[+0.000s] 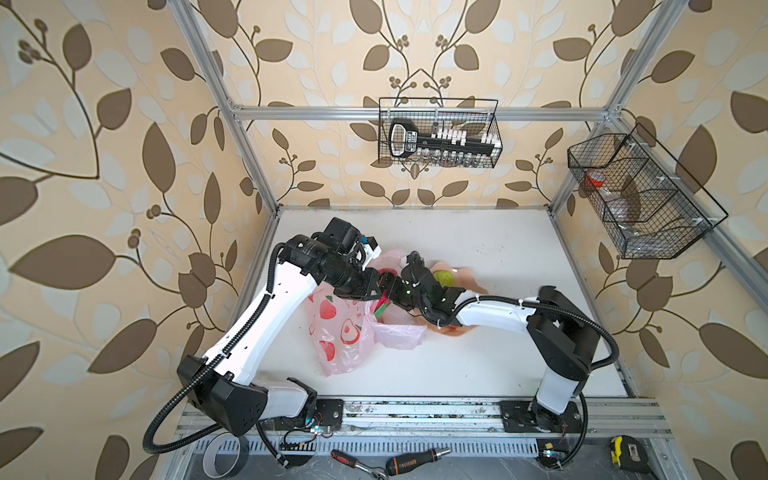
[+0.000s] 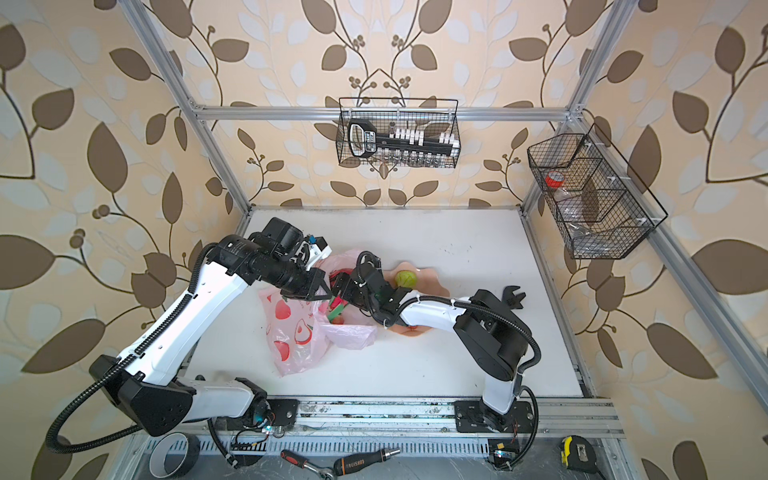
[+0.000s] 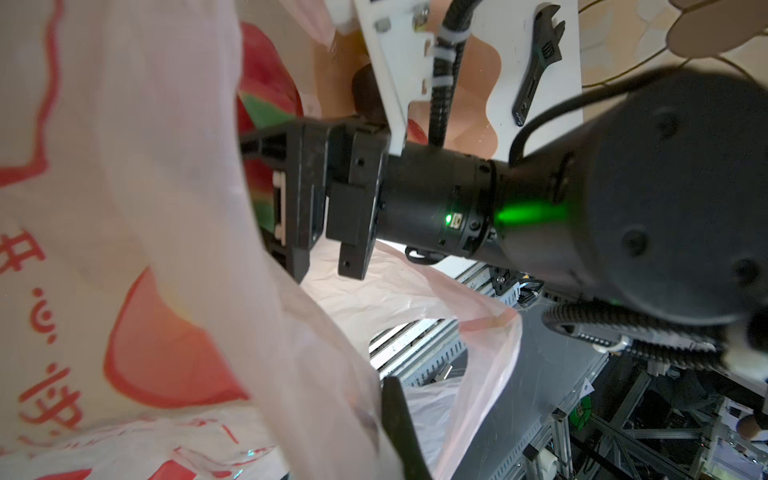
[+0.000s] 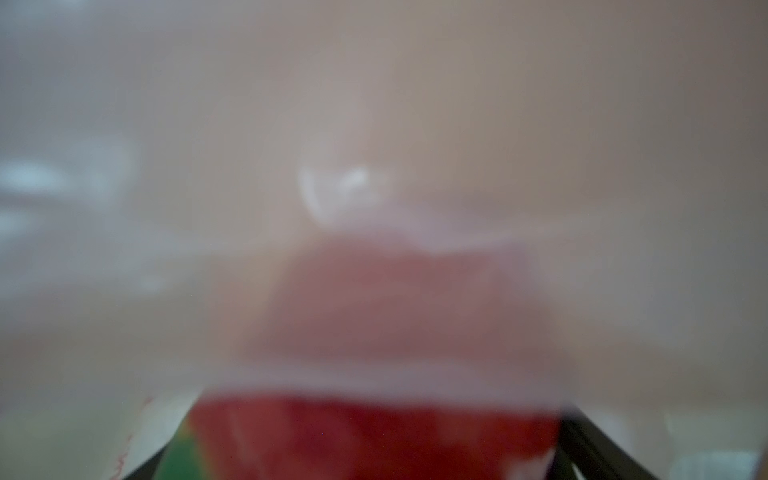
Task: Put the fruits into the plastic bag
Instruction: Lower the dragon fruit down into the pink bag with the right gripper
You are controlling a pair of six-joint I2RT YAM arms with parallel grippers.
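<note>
Bagging step: left pincer [image 1: 374,293] pinches the rim of the translucent pink apple-printed plastic bag [image 1: 332,332]; right pincer [image 3: 274,199] clasps the pink-red green-scaled dragon fruit [image 4: 374,436] at the bag's mouth. Next, I judge: release inside, withdraw.

Both top views are seen evenly and brightly lit, edges bowed by lens distortion; the right wrist view is blurred out behind the plastic bag [image 4: 374,124].
</note>
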